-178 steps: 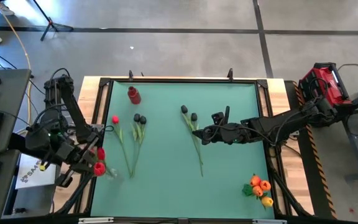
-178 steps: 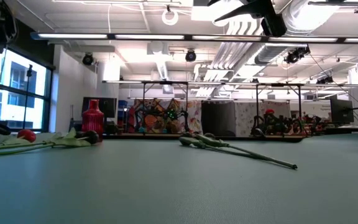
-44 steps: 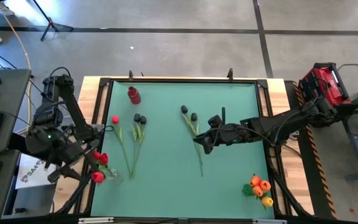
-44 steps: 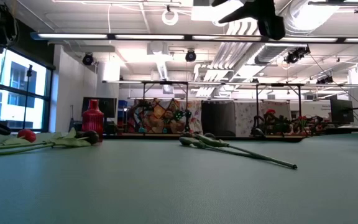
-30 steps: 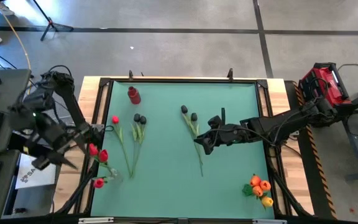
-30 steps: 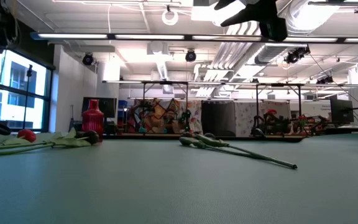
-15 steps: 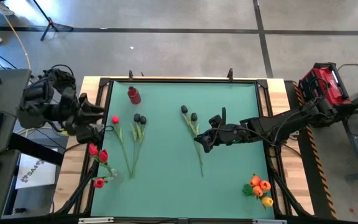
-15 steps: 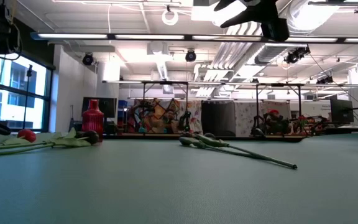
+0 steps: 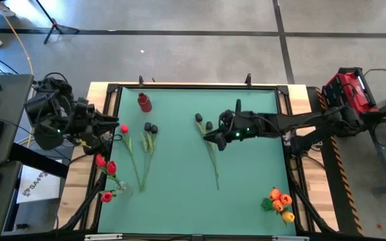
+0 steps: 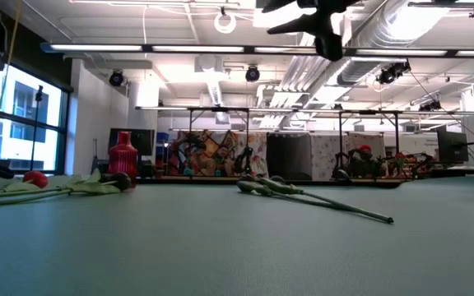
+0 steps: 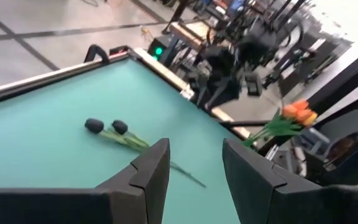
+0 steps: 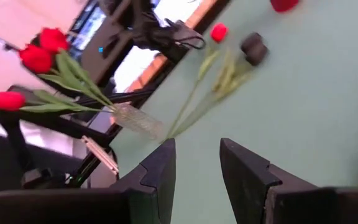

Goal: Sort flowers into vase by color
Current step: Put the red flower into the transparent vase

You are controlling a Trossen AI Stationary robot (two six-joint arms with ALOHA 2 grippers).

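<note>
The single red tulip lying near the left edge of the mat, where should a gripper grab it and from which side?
Probably mid-stem on the red tulip, coming straight down. It lies flat, and its thin stem has bare mat on both sides there; lower down it nears the black tulips' stems.

Left arm folded back at the tabletop's left edge, its gripper pointing inward, fingers parted and empty. Right arm stretched in from the right side, high and long, its gripper near the middle, fingers apart, holding nothing
</note>
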